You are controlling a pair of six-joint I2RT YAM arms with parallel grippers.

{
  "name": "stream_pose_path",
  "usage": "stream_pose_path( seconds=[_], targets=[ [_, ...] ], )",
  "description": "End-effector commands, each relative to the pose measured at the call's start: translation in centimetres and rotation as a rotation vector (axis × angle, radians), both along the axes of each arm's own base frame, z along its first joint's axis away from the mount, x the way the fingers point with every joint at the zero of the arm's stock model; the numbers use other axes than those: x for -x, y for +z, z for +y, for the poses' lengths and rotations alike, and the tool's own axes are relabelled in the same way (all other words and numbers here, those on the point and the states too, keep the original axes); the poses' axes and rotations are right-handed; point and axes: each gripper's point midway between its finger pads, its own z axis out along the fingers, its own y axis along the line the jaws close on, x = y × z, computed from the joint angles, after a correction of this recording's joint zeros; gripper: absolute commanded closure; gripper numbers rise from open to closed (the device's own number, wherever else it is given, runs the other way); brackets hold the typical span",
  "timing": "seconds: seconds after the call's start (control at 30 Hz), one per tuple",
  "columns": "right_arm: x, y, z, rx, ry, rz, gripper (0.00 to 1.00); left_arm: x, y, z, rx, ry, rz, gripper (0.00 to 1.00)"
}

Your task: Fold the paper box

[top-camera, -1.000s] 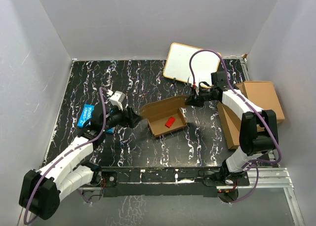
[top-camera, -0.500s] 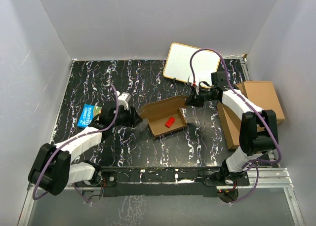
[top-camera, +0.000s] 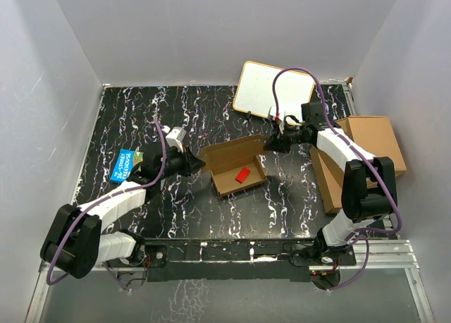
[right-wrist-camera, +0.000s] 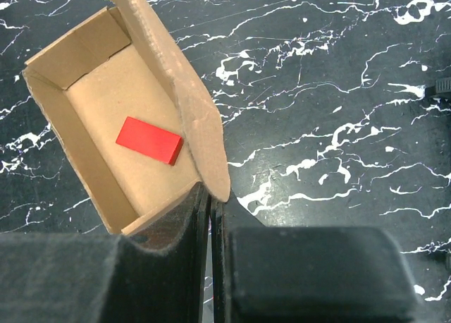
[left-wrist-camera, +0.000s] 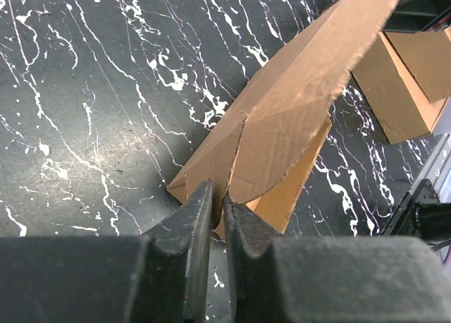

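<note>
Left hand point(left-wrist-camera: 218, 200): fingers pinched nearly together on the edge of a rounded flap point(left-wrist-camera: 282, 143) at the left end of the paper box point(top-camera: 232, 166); a thin slit shows between the pads, with card in it. Reads as a grip on the flap.

Right hand point(right-wrist-camera: 210, 204): fingers tight together, clamped on the rounded flap at the right end of the raised lid point(right-wrist-camera: 180, 83).

The box sits mid-surface between the two hands, its long axis slanting. The tray is formed: floor down, walls up on the sides visible. A red block point(right-wrist-camera: 149, 140) lies flat inside, near the middle.

The lid stands raised along the far side, tilted, not closed.

Progress, as judged: tray erected, roughly past halfway. Left to do: turn the end flaps in, bring the lid down over the block, tuck the front edge.

Further out on the black marbled surface point(top-camera: 141, 111): a blue book point(top-camera: 125, 164) behind the left arm, a white board point(top-camera: 271, 89) at the back, a stack of larger boxes point(top-camera: 373, 143) on the right.
</note>
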Motion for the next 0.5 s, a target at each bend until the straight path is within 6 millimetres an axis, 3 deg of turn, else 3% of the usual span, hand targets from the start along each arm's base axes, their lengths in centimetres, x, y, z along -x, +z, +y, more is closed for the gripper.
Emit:
stream_pose_path(
  seconds=[0.0, 0.1, 0.47],
  targets=[
    [-0.2, 2.3, 0.7, -0.049, -0.011, -0.051, 0.92, -0.4, 1.4, -0.7, 0.051, -0.017, -0.019, 0.93],
    [-0.1, 2.4, 1.0, -0.059, -0.037, -0.024, 0.92, -0.6, 1.8, -0.7, 0.065, -0.005, -0.022, 1.0],
    [0.7, 3.1, 2.5, -0.121, -0.2, 0.099, 0.92, -1.3, 2.8, -2.8, -0.022, 0.136, -0.129, 1.0]
  ],
)
